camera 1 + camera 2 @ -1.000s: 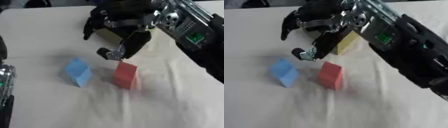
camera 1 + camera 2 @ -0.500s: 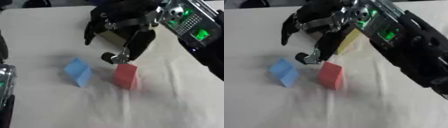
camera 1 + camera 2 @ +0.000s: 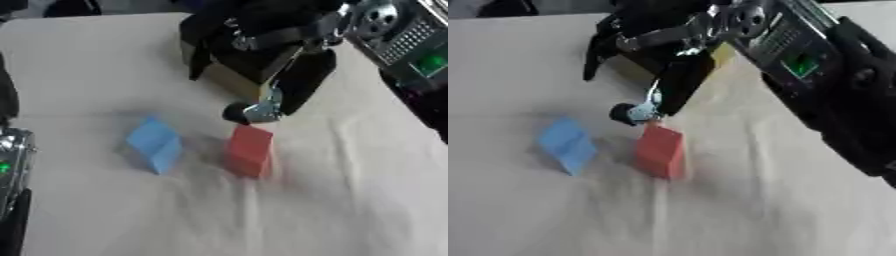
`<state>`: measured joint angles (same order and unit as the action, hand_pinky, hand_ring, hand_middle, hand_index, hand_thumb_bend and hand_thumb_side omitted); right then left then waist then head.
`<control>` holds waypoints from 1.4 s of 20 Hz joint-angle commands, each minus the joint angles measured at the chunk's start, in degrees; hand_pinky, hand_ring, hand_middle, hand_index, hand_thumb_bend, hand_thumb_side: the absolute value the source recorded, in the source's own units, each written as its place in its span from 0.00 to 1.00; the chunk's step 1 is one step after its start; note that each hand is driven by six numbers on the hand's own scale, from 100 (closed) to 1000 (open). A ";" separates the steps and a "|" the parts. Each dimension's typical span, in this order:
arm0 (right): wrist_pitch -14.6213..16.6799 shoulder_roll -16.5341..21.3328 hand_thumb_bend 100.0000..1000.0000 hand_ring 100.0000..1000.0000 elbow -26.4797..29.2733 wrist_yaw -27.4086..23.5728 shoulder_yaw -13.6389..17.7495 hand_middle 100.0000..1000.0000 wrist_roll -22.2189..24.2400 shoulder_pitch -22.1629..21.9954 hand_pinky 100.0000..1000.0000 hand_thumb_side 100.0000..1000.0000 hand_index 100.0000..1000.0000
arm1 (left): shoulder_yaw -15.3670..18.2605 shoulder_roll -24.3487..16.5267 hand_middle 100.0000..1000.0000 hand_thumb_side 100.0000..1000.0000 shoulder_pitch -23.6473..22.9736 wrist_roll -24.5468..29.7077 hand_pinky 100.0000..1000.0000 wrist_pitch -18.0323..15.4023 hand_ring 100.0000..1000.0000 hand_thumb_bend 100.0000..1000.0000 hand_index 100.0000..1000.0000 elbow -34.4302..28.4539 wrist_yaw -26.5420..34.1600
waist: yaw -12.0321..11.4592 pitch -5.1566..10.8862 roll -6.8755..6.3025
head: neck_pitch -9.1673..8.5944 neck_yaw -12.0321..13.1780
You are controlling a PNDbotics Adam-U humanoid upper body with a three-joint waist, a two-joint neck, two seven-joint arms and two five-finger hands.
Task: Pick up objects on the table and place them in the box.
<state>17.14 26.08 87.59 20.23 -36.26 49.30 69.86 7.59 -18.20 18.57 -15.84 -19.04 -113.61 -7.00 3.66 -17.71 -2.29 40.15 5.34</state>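
A red block (image 3: 249, 150) stands on the white cloth, with a blue block (image 3: 155, 144) to its left, apart from it. Behind them a yellow box (image 3: 238, 81) lies partly hidden under my right hand (image 3: 262, 30), which reaches in from the upper right. The hand is open, its fingers spread above the yellow box. Its thumb tip (image 3: 249, 112) hangs right at the red block's top back edge. Part of my left arm (image 3: 10, 165) shows at the left edge; the pose of its hand is not clear.
The white cloth (image 3: 350, 210) covers the whole table and is wrinkled near the blocks. My right forearm (image 3: 824, 85), with a green light on it, crosses the upper right. Dark shapes lie along the far edge.
My right hand has shifted a little right, bringing its thumb tip from beside the red block to the block's top. The blocks have not moved.
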 commanded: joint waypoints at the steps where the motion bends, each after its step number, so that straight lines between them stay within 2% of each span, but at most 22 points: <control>1: 2.44 1.82 0.15 0.93 0.18 1.23 1.24 0.87 2.66 0.07 0.85 0.64 0.92 | 0.18 -1.03 0.64 0.88 0.25 0.04 0.66 0.06 0.68 0.00 0.68 -0.98 -0.02 | 0.07 1.44 -0.02 | 0.47 0.12; 6: 3.04 2.58 0.16 0.93 -0.51 2.84 0.91 0.87 2.66 -2.00 0.85 0.65 0.92 | 0.18 -1.06 0.64 0.88 0.18 0.06 0.66 0.13 0.68 0.00 0.68 -0.98 0.00 | 0.20 1.44 -0.15 | 0.80 0.07; 7: 3.23 2.59 0.18 0.93 -0.72 3.10 0.76 0.87 2.66 -2.33 0.85 0.62 0.92 | 0.17 -1.05 0.64 0.87 0.18 0.06 0.66 0.16 0.68 0.00 0.68 -0.98 0.01 | 0.22 1.42 -0.18 | 0.86 0.05; 11: 4.27 2.28 0.17 0.93 -1.67 4.27 0.08 0.87 2.66 -3.50 0.85 0.70 0.92 | 0.12 -0.97 0.64 0.88 0.18 0.14 0.66 0.28 0.68 0.00 0.68 -0.98 0.07 | 0.25 1.34 -0.31 | 1.06 -0.03; 12: 4.51 2.20 0.17 0.93 -1.91 4.64 0.01 0.87 2.66 -3.72 0.85 0.77 0.92 | 0.12 -0.97 0.64 0.88 0.19 0.15 0.66 0.29 0.68 0.00 0.68 -0.98 0.08 | 0.25 1.33 -0.34 | 1.13 -0.04; 15: 5.00 2.07 0.16 0.93 -2.27 5.73 0.41 0.87 2.64 -4.17 0.85 0.85 0.93 | 0.10 -0.92 0.64 0.88 0.21 0.18 0.66 0.34 0.68 0.00 0.68 -0.98 0.11 | 0.25 1.31 -0.39 | 1.19 -0.02; 17: 5.25 2.09 0.16 0.93 -2.45 6.22 0.58 0.87 2.59 -4.45 0.85 0.87 0.93 | 0.09 -0.89 0.64 0.88 0.26 0.21 0.66 0.38 0.68 0.00 0.68 -0.98 0.14 | 0.24 1.30 -0.37 | 1.27 -0.01; 20: 5.80 2.13 0.16 0.93 -2.75 6.34 0.37 0.87 2.64 -4.85 0.85 0.83 0.93 | 0.06 -0.87 0.64 0.88 0.29 0.26 0.66 0.42 0.68 0.00 0.68 -0.98 0.18 | 0.18 1.26 -0.34 | 1.34 0.01; 22: 6.29 2.12 0.16 0.93 -3.11 6.36 0.02 0.87 2.66 -5.13 0.85 0.74 0.93 | 0.06 -0.88 0.64 0.88 0.33 0.26 0.66 0.43 0.68 0.00 0.68 -0.98 0.20 | 0.12 1.25 -0.35 | 1.37 -0.01; 23: 6.51 2.10 0.17 0.93 -3.42 6.35 -0.20 0.87 2.66 -5.29 0.85 0.66 0.93 | 0.05 -0.89 0.64 0.88 0.35 0.26 0.66 0.42 0.68 0.00 0.68 -0.98 0.22 | 0.09 1.25 -0.35 | 1.36 -0.02; 26: 6.82 1.99 0.16 0.93 -4.30 6.32 -0.58 0.87 2.66 -5.79 0.86 0.62 0.93 | 0.03 -0.87 0.64 0.88 0.37 0.31 0.66 0.46 0.68 0.00 0.68 -0.98 0.24 | 0.00 1.24 -0.39 | 1.33 -0.02; 28: 6.91 1.89 0.15 0.93 -4.50 5.99 -0.69 0.87 2.66 -6.02 0.86 0.64 0.93 | 0.02 -0.85 0.64 0.88 0.38 0.36 0.66 0.54 0.69 0.00 0.68 -0.98 0.25 | -0.02 1.22 -0.40 | 1.34 -0.04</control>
<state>19.11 27.52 82.99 26.18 -37.41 47.33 62.95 7.59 -18.20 18.49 -15.51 -18.63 -113.61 -6.81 3.77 -17.64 -2.70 41.26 5.35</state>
